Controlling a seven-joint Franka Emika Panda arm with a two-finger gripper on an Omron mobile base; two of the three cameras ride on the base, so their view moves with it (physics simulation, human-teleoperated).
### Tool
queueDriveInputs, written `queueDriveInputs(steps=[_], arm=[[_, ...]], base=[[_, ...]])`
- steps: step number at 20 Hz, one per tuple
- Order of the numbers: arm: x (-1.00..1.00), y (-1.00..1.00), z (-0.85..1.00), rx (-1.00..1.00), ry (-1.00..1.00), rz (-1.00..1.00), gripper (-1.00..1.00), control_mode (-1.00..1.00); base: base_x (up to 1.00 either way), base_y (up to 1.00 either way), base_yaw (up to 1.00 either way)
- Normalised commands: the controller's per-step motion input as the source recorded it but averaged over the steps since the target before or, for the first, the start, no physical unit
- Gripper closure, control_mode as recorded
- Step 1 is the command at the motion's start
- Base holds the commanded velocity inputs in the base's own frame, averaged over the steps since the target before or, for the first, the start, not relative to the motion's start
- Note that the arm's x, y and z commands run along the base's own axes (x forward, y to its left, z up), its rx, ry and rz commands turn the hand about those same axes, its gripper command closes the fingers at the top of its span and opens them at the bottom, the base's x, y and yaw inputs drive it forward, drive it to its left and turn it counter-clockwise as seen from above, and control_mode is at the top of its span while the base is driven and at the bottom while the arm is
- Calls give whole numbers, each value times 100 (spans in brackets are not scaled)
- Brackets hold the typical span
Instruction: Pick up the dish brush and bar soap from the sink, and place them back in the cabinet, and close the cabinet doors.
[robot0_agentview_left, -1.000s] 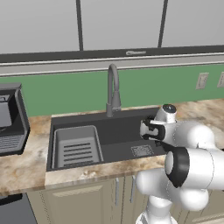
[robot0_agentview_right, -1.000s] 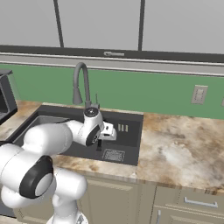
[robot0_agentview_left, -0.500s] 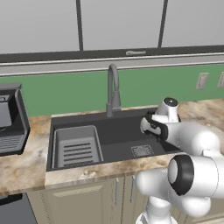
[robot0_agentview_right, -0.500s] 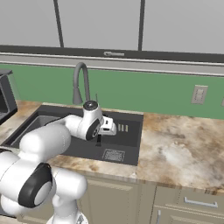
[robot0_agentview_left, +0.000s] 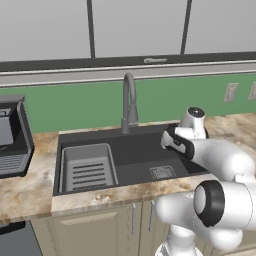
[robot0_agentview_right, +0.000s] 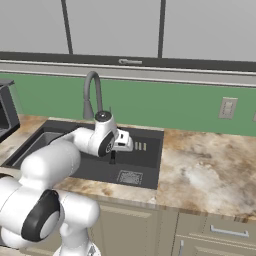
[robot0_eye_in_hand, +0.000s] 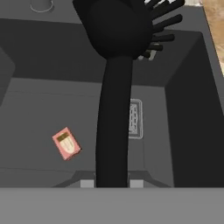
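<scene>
Left base view: arm reaching from lower right across the worktop (robot0_agentview_left: 30, 187), bent low, gripper (robot0_agentview_left: 170, 141) over the right half of the sink (robot0_agentview_left: 135, 160).

Right base view: wrist turned downward, dish brush (robot0_agentview_right: 113, 156) hanging dark beneath the gripper (robot0_agentview_right: 114, 150), clear of the basin floor, probably raised for carrying to the cabinet.

Hand view: gripper clamped on the thin brush handle (robot0_eye_in_hand: 114, 131), bristle head far end. Bar soap (robot0_eye_in_hand: 66, 143) lying flat on the sink floor, left of the drain grate (robot0_eye_in_hand: 134, 118), not yet collected.

A home kitchen: dark-grey rectangular sink (robot0_agentview_left: 140, 150) in marbled stone counter (robot0_agentview_right: 210, 170), light-grey wall cabinets (robot0_agentview_left: 135, 27) above the sink.
</scene>
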Motion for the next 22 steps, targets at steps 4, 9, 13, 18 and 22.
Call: queueDriveInputs(steps=[4,9,13,18,22], arm=[[-12,-5,17,0,0,0,100,-100],[-1,0,16,0,0,0,100,-100],[-4,0,17,0,0,0,100,-100],[-4,0,21,0,0,0,100,-100],[0,0,26,0,0,0,100,-100]], base=[[0,0,0],[0,0,0],[0,0,0],[0,0,0],[0,0,0]])
